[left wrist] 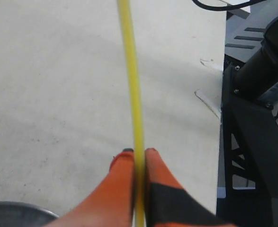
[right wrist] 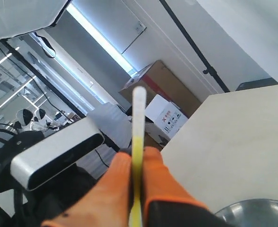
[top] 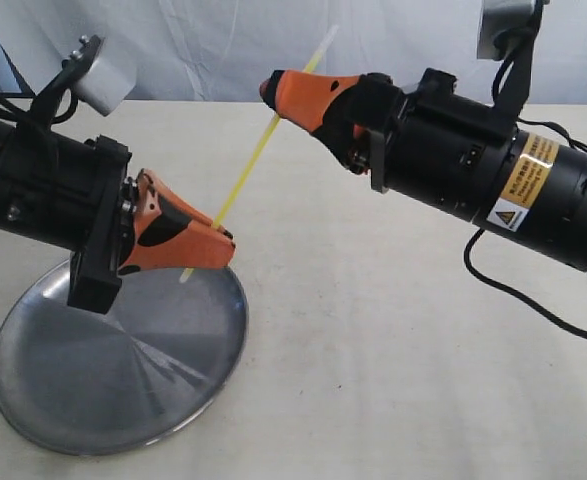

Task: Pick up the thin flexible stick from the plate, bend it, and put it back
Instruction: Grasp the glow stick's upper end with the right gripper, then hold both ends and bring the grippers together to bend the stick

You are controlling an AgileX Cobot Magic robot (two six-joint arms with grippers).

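1. The plate [top: 63,400] is lying on the table [top: 403,380], at the left of the exterior view.
2. The left gripper [top: 225,243] is hanging above the plate's right rim, pinching the thin flexible stick [top: 245,170] near its lower end.
3. The stick is slanting up and rightward to the right gripper [top: 269,88], which is pinching it near its upper end.
4. Both stick ends are poking out past the grippers.

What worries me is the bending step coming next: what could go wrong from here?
1. Both the left pincer and the right pincer clamp the thin flexible stick only at their tips, so it may slip out during bending.
2. The grips sit well apart; a tight bend could kink or snap it.
3. It hangs near the rim of the plate, so if dropped it might land on the table.
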